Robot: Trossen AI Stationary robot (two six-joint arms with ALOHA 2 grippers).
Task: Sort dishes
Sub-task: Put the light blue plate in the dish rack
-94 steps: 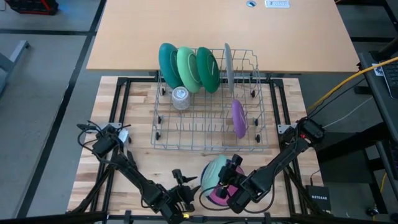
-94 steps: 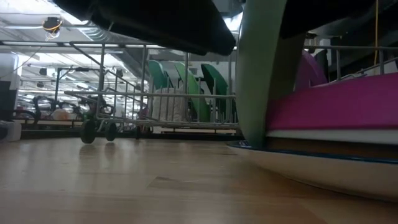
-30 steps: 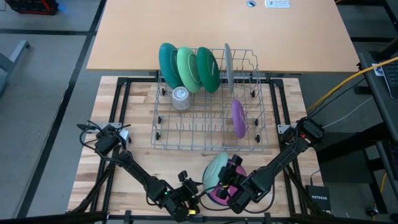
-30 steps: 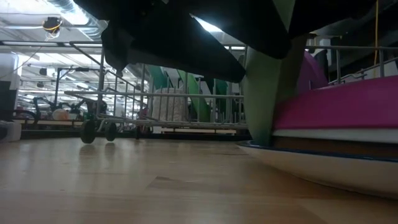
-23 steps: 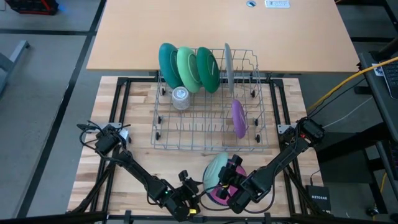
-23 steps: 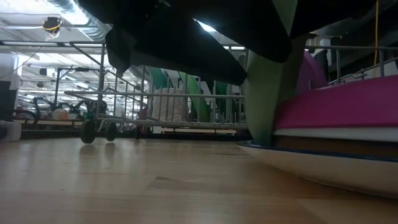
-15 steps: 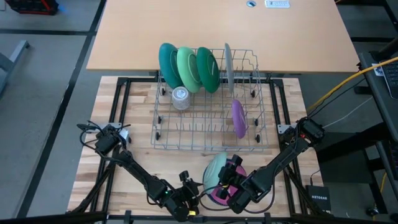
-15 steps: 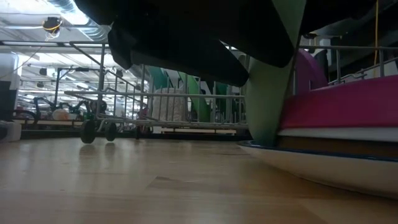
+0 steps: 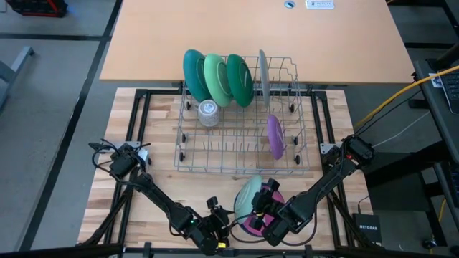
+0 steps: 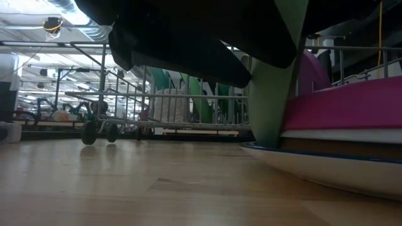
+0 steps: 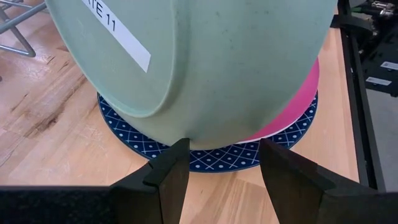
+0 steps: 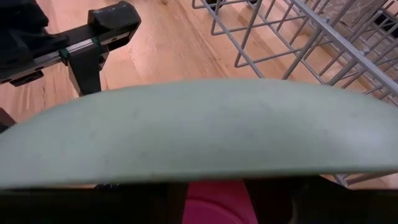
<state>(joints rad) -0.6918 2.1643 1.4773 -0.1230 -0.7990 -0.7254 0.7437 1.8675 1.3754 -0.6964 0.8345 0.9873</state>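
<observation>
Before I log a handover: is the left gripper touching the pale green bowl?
Apart. The left wrist view shows the left gripper open, wood and blue plate between its fingers and the pale green bowl.

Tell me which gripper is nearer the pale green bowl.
Right. The right gripper holds the pale green bowl tilted up on edge over the pink plate. The left gripper sits beside the bowl's underside, fingers open, not touching it.
</observation>
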